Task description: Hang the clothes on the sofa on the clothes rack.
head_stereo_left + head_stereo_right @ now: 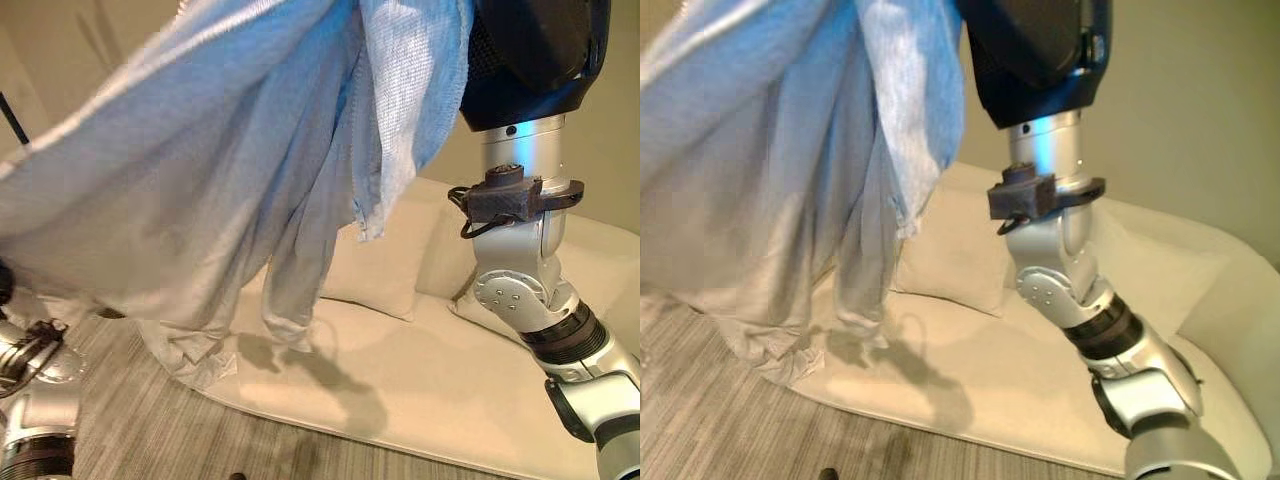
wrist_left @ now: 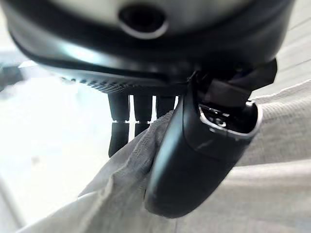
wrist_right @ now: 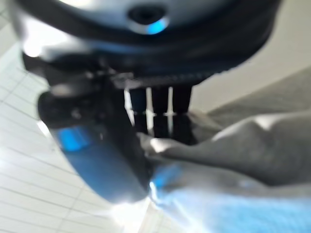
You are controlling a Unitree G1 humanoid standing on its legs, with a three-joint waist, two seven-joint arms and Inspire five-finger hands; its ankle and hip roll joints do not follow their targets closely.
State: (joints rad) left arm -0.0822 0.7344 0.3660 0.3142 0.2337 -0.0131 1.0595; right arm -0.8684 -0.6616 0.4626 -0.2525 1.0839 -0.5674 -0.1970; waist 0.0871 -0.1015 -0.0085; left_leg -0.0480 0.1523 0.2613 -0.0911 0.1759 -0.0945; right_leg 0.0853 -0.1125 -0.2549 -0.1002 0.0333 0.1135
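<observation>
Eye views: the light-blue shirt hangs spread in the air above the cream sofa w/ its lower hem trailing near the sofa's front edge & the grey floor, and our right hand is raised at the top beside the cloth. L wrist view: our left hand is clamped on the shirt, thumb pressed over a fold w/ fingers behind it. R wrist view: right hand likewise pinches a bunched edge btw thumb & fingers, so we judge the carry goes best if we hold both pinches firm, keep the hands apart so the cloth stays spread, & lift enough that the hem clears the sofa before turning to a rack.
</observation>
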